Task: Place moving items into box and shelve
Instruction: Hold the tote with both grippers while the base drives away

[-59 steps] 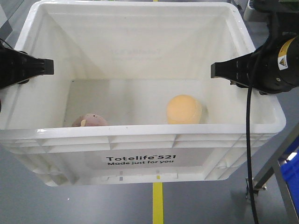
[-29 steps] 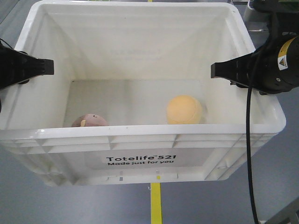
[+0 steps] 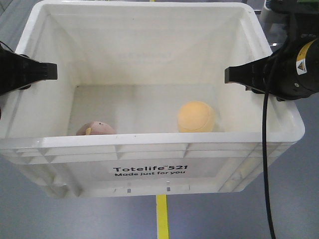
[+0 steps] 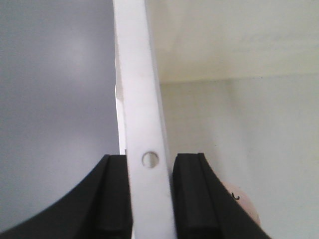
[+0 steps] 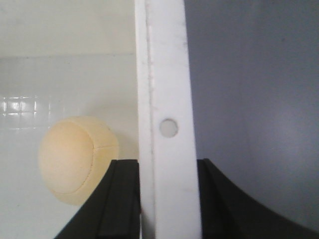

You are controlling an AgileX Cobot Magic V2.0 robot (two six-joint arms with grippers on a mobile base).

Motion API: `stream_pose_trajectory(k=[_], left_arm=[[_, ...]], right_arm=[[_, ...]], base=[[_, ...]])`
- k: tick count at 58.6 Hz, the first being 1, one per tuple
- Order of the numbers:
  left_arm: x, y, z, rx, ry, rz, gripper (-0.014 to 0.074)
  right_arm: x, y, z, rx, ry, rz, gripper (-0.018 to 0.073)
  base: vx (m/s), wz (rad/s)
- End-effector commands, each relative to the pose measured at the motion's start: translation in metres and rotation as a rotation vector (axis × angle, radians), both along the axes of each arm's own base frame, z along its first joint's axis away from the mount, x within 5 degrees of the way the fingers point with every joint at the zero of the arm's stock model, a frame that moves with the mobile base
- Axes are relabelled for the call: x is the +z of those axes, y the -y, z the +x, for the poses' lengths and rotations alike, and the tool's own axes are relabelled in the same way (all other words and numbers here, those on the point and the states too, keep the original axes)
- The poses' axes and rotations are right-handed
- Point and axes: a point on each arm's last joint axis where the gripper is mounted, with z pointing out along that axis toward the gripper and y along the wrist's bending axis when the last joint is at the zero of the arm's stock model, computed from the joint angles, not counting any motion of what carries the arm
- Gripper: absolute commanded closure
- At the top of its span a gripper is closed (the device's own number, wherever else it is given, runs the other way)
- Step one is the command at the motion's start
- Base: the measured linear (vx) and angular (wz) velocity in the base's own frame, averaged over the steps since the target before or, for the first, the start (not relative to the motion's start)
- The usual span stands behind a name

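Observation:
The white box [image 3: 149, 142] marked "Totelife 521" hangs above the floor, held by both side rims. The yellow-orange lump [image 3: 196, 117] lies on its floor at the right. The brownish-pink lump [image 3: 94, 129] lies at the front left, half hidden by the front wall. My left gripper [image 3: 47, 72] is shut on the left rim [image 4: 137, 89], one pad on each side [image 4: 149, 167]. My right gripper [image 3: 234, 74] is shut on the right rim [image 5: 162, 74] in the same way [image 5: 167, 172]. The yellow-orange lump [image 5: 75, 159] shows beside the right inner finger. A pink sliver of the other lump [image 4: 244, 206] shows by the left inner finger.
Grey floor lies under the box, with a yellow line [image 3: 162, 216] running toward me below its front wall. The black cable [image 3: 265, 164] of my right arm hangs past the box's right front corner.
The box and both grippers keep their place in the view. The yellow floor line has slid left, and the blue bin and metal frame at lower right have left the view.

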Motion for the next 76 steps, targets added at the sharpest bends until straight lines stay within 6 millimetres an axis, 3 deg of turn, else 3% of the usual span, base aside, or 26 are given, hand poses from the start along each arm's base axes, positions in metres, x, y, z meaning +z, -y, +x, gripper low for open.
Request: stream_pose_trajectory(k=[1, 76], left_arm=[[0.0291, -0.0036, -0.0025, -0.037, 0.185, 0.007, 0.0449], [0.0291, -0.0036, -0.0025, -0.037, 0.185, 0.007, 0.0449]], right_arm=[[0.0300, 0.0089, 0.0008, 0.017, 0.188, -0.022, 0.0499], [0.0300, 0.0089, 0.0008, 0.017, 0.188, -0.022, 0.0499]], base=[[0.44, -0.09], [0.41, -0.09]])
